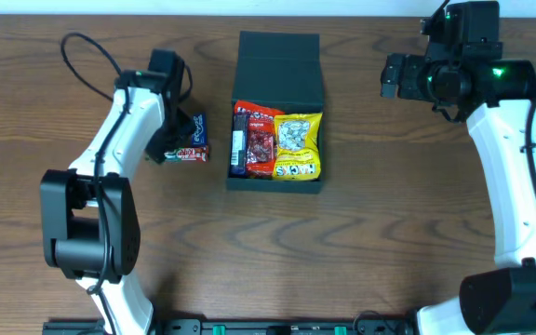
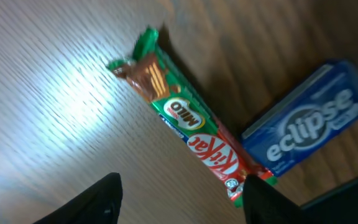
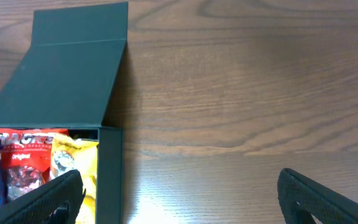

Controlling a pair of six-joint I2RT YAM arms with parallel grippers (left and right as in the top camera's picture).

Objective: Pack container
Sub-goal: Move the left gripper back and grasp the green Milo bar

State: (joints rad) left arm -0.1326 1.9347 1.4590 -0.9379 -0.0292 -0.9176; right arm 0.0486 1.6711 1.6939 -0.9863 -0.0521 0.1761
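We saw container (image 3: 109, 177) at frame left, open, lid flap (image 3: 73, 68) laid back. Red packet (image 3: 18, 163), yellow packet (image 3: 73, 163) side by side inside. Right gripper (image 3: 180, 194) spread wide over wood table (image 3: 247, 93).

White arm links (image 1: 128, 126), black joints (image 1: 87, 228) and cables (image 1: 67, 41) (a green light (image 1: 499, 73) on one).

Soft, even light fills the sharp overhead view, with faint shadows hugging the arms. In the left wrist view a white glare patch washes out the table (image 2: 61, 93) grain, and the snack bar (image 2: 191, 134) and mint pack (image 2: 309, 127) look softly blurred. The right wrist view is clear; a pale sheen lies on the wood beside the container (image 3: 73, 74), and the right gripper (image 3: 179, 183) is out of focus.
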